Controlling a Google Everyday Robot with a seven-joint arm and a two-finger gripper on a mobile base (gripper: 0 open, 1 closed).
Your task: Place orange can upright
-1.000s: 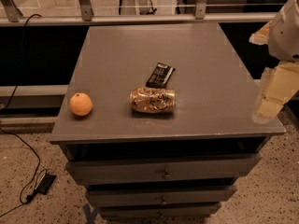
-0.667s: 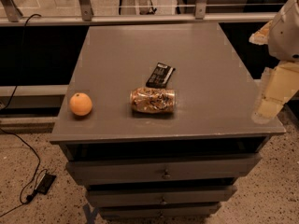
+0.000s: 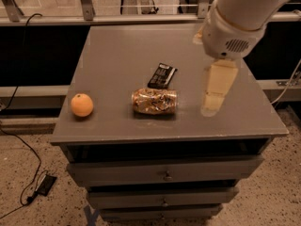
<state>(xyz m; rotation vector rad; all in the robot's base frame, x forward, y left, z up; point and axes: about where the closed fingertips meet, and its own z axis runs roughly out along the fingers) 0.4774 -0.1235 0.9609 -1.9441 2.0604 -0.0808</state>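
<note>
Swinging in from the right edge since a second ago, the gripper (image 3: 211, 102) is now hanging over the grey table (image 3: 117, 55), just right of the one orange can (image 3: 154, 101) and apart from it; it is spread wide open. Nearest, three drawer fronts (image 3: 164, 173) are sitting stacked under the tabletop. One orange fruit (image 3: 82, 104) is resting near the front left edge, the can is lying on its side at mid-front, and one black packet (image 3: 162, 75) is lying flat just behind it.
</note>
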